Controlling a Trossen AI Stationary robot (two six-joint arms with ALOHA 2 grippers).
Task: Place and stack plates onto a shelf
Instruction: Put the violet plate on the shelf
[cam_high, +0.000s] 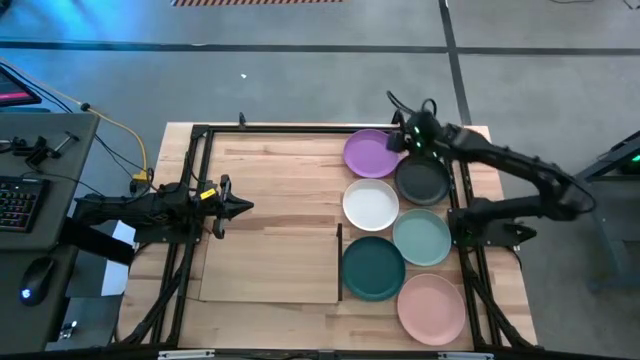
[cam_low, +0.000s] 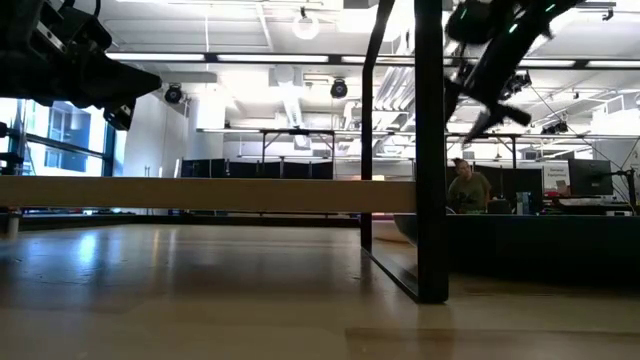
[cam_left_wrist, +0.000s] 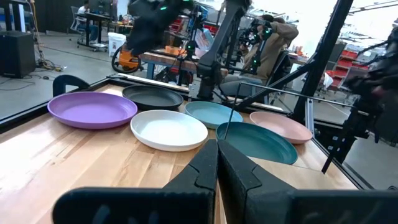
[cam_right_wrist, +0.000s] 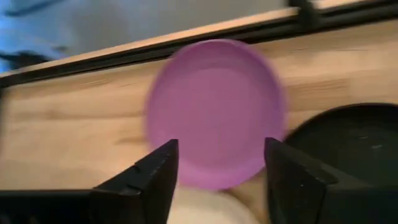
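Observation:
Six plates lie flat on the tabletop's right half in two columns: purple (cam_high: 371, 153), white (cam_high: 370, 203) and dark teal (cam_high: 373, 267) on the left, black (cam_high: 421, 181), pale mint (cam_high: 421, 237) and pink (cam_high: 431, 305) on the right. The pale plywood shelf (cam_high: 270, 264) lies left of them, its dark strip beside the teal plate. My right gripper (cam_right_wrist: 219, 163) hovers open above the purple plate (cam_right_wrist: 214, 109), near the table's far edge, touching nothing. My left gripper (cam_left_wrist: 217, 163) is shut and waits at the table's left side (cam_high: 240, 207), pointing toward the plates.
A black metal frame (cam_high: 200, 135) runs around the tabletop, with an upright post (cam_low: 430, 150) in the low view. A keyboard and mouse (cam_high: 40, 275) sit off the table's left. A person (cam_low: 468, 187) sits in the room behind. Bare wood lies between the left gripper and the plates.

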